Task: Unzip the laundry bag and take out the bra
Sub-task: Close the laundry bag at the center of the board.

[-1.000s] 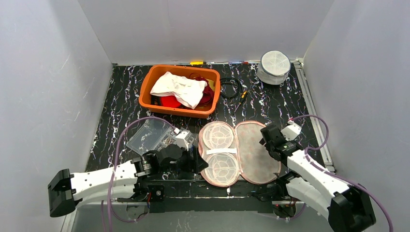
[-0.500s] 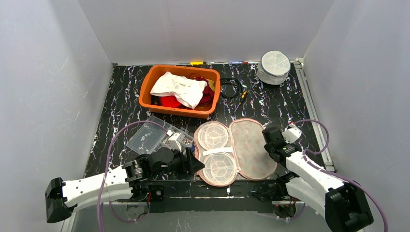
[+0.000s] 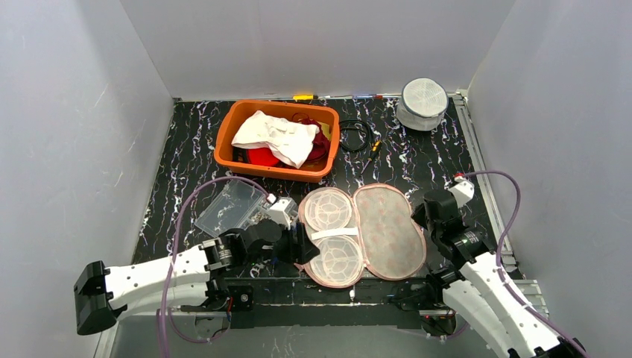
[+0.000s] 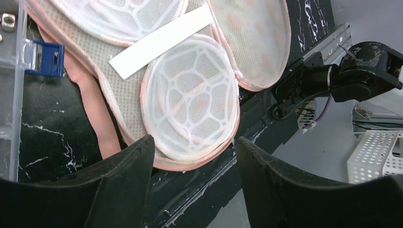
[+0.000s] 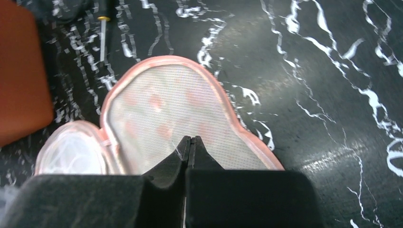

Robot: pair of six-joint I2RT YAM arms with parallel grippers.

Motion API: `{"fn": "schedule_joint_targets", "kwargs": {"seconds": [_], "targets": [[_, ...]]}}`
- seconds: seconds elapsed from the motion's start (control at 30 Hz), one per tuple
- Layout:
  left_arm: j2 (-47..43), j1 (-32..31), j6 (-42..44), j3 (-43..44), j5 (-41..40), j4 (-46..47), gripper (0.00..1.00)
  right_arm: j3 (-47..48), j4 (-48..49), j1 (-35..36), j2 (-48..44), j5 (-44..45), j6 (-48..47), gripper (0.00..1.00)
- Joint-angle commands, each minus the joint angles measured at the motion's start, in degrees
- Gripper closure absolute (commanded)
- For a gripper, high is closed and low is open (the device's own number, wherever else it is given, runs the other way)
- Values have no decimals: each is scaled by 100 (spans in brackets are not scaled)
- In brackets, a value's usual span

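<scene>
The laundry bag [image 3: 387, 231] lies unzipped and spread flat at the table's front: a pink-edged mesh flap on the right, two white mesh domes [image 3: 332, 212] with a white strip across them on the left. I cannot make out the bra for certain; a pink fabric band [image 4: 90, 109] lies along the bag's left edge. My left gripper [image 3: 302, 246] is open at the bag's left side, its fingers either side of the near dome [image 4: 190, 102], not touching it. My right gripper [image 5: 190, 138] is shut over the flap [image 5: 161, 104], nothing seen between its tips.
An orange basin [image 3: 227, 153] with white and red cloth stands at the back. A clear plastic box [image 3: 231, 209] with a blue clip [image 4: 45, 58] sits left of the bag. Black cable [image 3: 356, 134], a screwdriver [image 3: 373, 149] and a round white mesh container [image 3: 423, 103] lie behind.
My right gripper has gone from open to shut and risen above the flap. The bag shifted slightly left and up. My left gripper stayed open beside it.
</scene>
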Motion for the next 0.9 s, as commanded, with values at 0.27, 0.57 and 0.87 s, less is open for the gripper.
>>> {"fn": "schedule_joint_targets", "kwargs": {"seconds": [0.27,0.57,0.87], "targets": [[644,-28,569,529,-357,-279,35,136,665,-214,1816,-448,-633,25],[133,-28,149,-129,-369,-254,35,-421,1503,-743,2886,-732,-385,39],[64,-28,389,63,-592,-590,35,-618,1401,-778,2826,-1085,-238,97]]}}
